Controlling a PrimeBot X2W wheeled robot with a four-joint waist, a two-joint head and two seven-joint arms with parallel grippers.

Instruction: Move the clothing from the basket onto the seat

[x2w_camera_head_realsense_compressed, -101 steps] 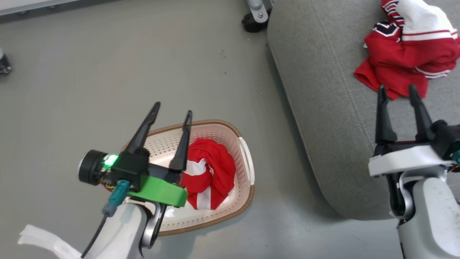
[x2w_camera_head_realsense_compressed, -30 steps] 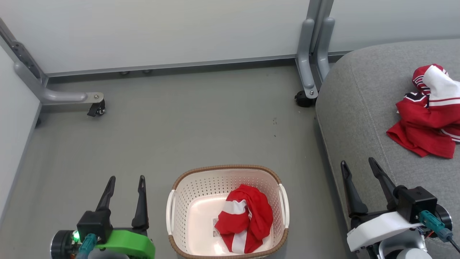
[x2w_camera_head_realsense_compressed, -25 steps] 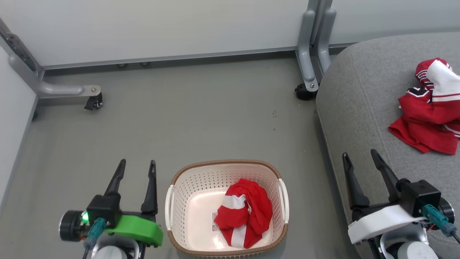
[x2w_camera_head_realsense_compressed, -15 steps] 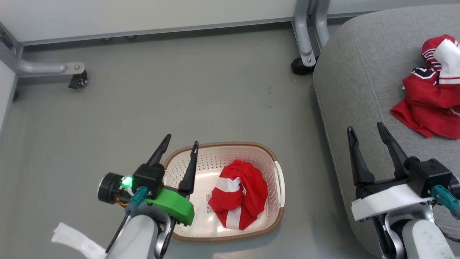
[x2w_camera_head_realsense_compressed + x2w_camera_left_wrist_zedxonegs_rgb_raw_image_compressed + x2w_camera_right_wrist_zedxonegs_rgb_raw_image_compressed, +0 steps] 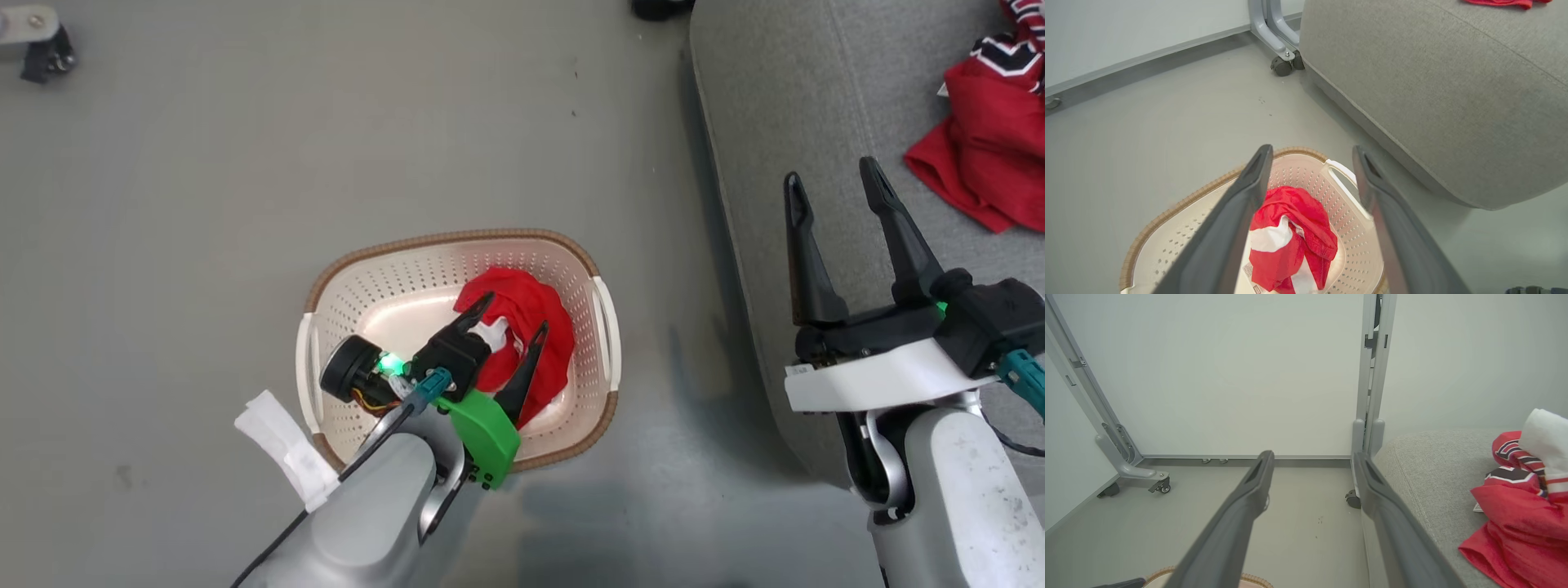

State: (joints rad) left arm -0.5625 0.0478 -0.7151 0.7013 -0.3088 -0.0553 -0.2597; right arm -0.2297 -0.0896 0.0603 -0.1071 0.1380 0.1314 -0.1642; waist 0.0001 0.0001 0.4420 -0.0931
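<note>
Grey floor (image 5: 204,163) carries the basket (image 5: 359,286); its near rim and part of its bottom are hidden behind the left arm. 1 red-and-white garment (image 5: 522,306) lies crumpled inside, on the side nearer the seat (image 5: 784,98). The left claw (image 5: 516,312) is spread open over it; whether they touch cannot be told. The second garment (image 5: 988,155) lies on the seat, cut off at the head view's edge. The right claw (image 5: 830,170) hangs open and empty above the seat's edge.
</note>
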